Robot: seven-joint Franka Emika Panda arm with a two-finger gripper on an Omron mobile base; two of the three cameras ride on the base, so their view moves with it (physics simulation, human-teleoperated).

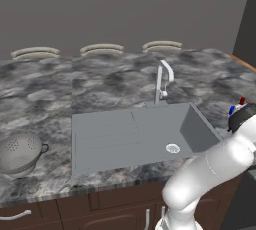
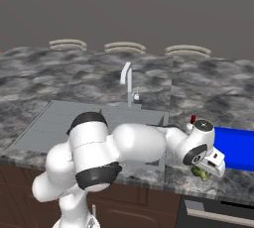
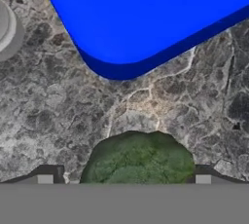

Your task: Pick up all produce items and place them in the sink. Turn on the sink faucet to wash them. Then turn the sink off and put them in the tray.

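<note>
While straddling the small dark green bumpy floret (image 3: 138, 157) on the marbled grey tabletop (image 3: 44, 121), with jaws released wide, pointing toward the bright blue tray (image 3: 146, 13) at twelve o'clock.

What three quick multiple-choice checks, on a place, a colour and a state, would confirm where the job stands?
1. The floret lies
A. in the sink
B. on the counter near the tray
C. in the colander

2. The tray is
A. blue
B. red
C. grey

3. The gripper is
A. shut on the floret
B. shut and empty
C. open, a fingertip each side of the floret

Answers:
1 B, marble counter shows between floret and tray.
2 A, plain blue in the hand view.
3 C, the fingertips stand wide apart.
</note>
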